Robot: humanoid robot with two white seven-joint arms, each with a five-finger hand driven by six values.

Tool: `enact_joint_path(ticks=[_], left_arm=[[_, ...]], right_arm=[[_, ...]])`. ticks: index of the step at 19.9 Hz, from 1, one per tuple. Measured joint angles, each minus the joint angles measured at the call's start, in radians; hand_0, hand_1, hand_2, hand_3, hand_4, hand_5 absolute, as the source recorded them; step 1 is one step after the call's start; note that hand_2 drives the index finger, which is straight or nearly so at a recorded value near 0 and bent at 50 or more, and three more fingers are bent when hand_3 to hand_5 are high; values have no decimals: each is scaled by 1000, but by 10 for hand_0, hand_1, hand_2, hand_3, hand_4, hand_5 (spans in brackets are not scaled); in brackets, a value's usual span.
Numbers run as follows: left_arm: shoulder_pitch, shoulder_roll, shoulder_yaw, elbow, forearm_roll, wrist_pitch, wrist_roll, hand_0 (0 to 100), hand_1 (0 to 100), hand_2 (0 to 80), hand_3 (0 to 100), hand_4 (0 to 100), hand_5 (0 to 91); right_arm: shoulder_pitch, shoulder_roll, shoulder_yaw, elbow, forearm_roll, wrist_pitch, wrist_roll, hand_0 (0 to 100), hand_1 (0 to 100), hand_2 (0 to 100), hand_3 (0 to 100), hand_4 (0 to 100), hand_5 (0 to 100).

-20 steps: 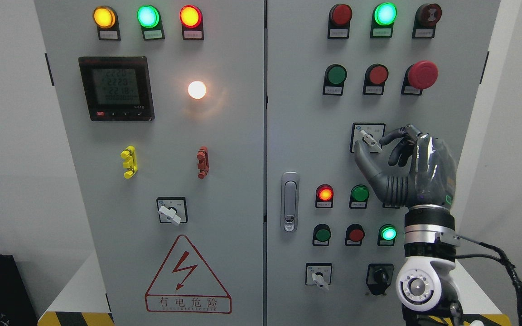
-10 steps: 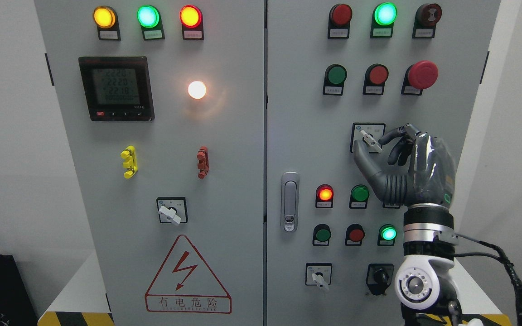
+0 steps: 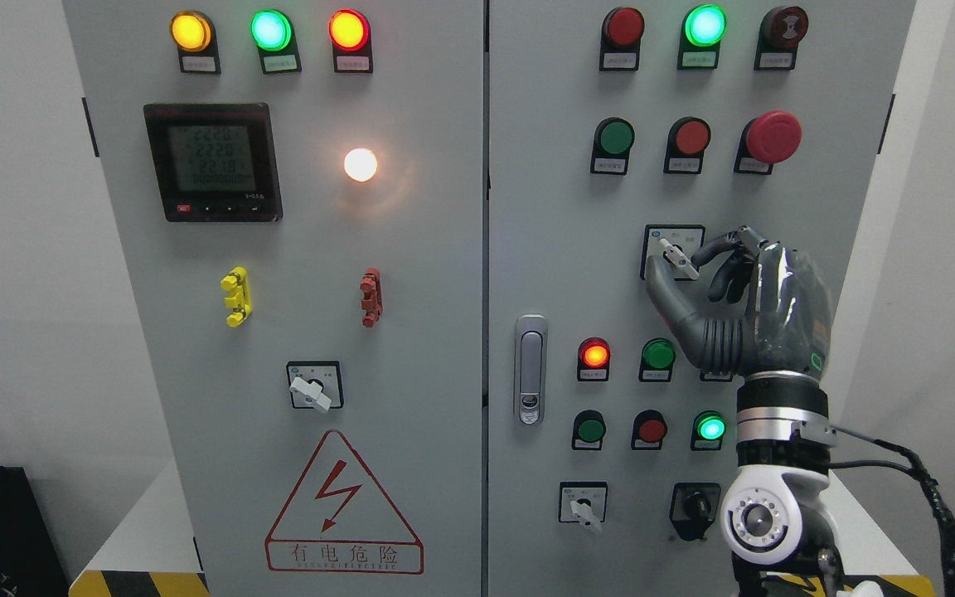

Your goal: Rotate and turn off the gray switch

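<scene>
The gray switch (image 3: 681, 258) is a small white-gray knob on a square plate on the cabinet's right door (image 3: 544, 207). Its handle lies tilted, upper left to lower right. My right hand (image 3: 676, 265) reaches up from the lower right. The thumb (image 3: 656, 278) presses the knob's lower left and the index finger (image 3: 710, 247) curls onto its right end, pinching it. The other fingers are curled behind. My left hand does not show.
Similar gray switches sit at the left door (image 3: 312, 388) and low on the right door (image 3: 584, 506), beside a black key switch (image 3: 695, 502). A red mushroom button (image 3: 773, 137) and a lit green lamp (image 3: 705, 25) are above the hand; a door handle (image 3: 530, 369) is to its left.
My right hand and wrist have barely moved against the knob. The knob's angle looks the same.
</scene>
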Motion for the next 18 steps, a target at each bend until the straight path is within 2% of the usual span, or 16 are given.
enact_joint_path(ticks=[18], left_arm=[[0,0,0,0,0,0,-3,120,389,0,0,0,0]], right_arm=[[-7,-1,1,8,16,0,0,205,439,611,934,946,1000]])
